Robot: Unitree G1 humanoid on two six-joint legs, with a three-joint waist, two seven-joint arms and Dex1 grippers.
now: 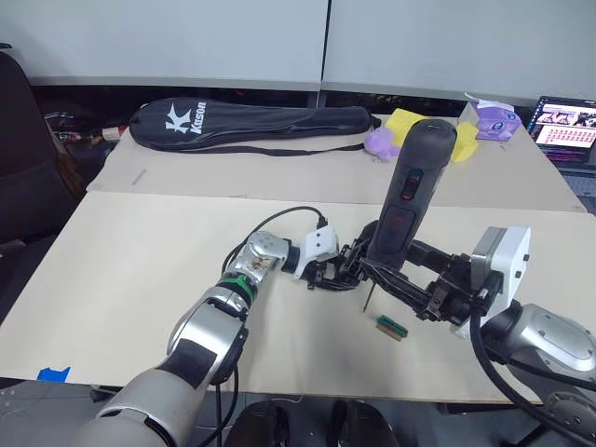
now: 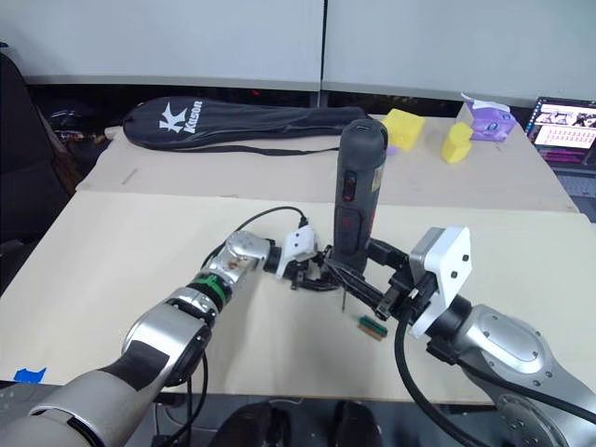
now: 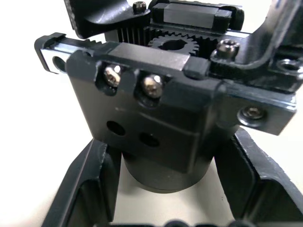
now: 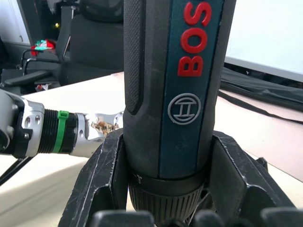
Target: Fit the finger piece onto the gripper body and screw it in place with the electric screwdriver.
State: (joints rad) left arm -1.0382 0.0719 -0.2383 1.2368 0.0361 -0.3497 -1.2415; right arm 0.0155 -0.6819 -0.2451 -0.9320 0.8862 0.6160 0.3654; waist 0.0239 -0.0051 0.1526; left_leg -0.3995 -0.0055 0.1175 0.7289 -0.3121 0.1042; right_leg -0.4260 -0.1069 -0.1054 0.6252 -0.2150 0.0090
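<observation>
Left fingers (image 3: 94, 189) are opening around the gripper body (image 3: 161, 118) at table (image 1: 140, 270) centre; two screws already sit in its face. Right gripper (image 2: 372, 279) is closed around the upright screwdriver (image 2: 358, 191), bit down just at 3 o'clock of the body. Finger piece I can't pick out; screwing seems under way, not finished

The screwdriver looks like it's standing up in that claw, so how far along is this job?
Both tools are at hand: the left gripper is opening around the gripper body, and the right gripper holds the electric screwdriver upright, its bit pointing down at the table beside the body. Two screws already sit in the body's block. I can't make out the finger piece, so fitting and screwing it seem left to do.
</observation>
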